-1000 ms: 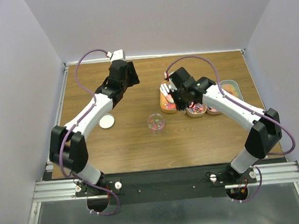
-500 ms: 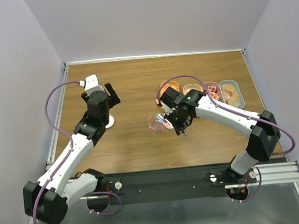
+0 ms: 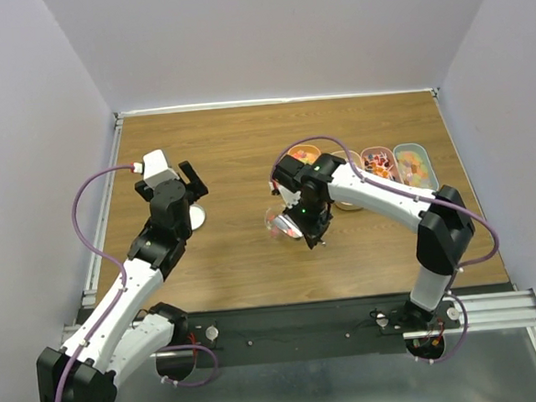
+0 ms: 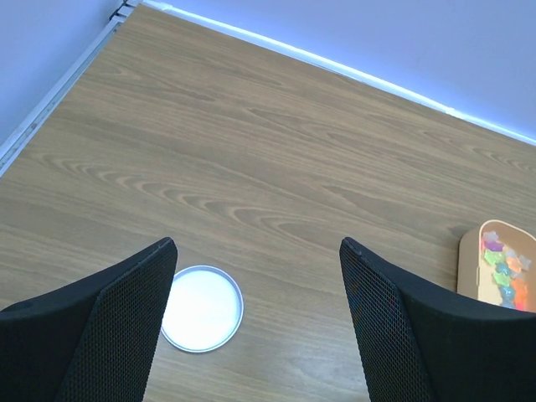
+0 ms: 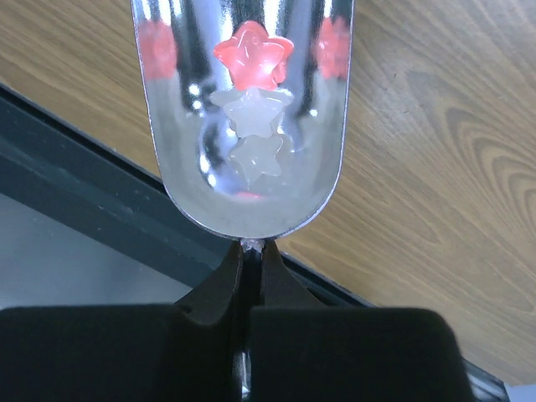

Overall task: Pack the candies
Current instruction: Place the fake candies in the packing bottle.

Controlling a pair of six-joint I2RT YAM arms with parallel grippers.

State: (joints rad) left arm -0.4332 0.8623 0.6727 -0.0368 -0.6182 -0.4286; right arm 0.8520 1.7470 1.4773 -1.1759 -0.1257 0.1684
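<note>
- Right gripper: clenched on the thin handle of the metal scoop, jaws pressed tight together.
- Candies in the scoop: one red star-shaped sweet and two pale whitish ones just behind it, all lying in the bowl of the scoop.
- Clear jar: stands mid-table. In the top view the right gripper sits right over its right side and covers part of it. Pink tint shows inside the jar. Cannot tell whether the scoop touches the jar.
- Left gripper: released, fingers spread wide, nothing between them. It hangs above the table, well to the left of the jar.
- White round lid: flat on the table, left of the jar and well apart from it, just right of the left gripper's left finger in the wrist view.
- Pastel trays: a row of oblong trays behind and right of the jar, more multicoloured sweets in them. The tray nearest the jar is partly hidden by the right arm.
</note>
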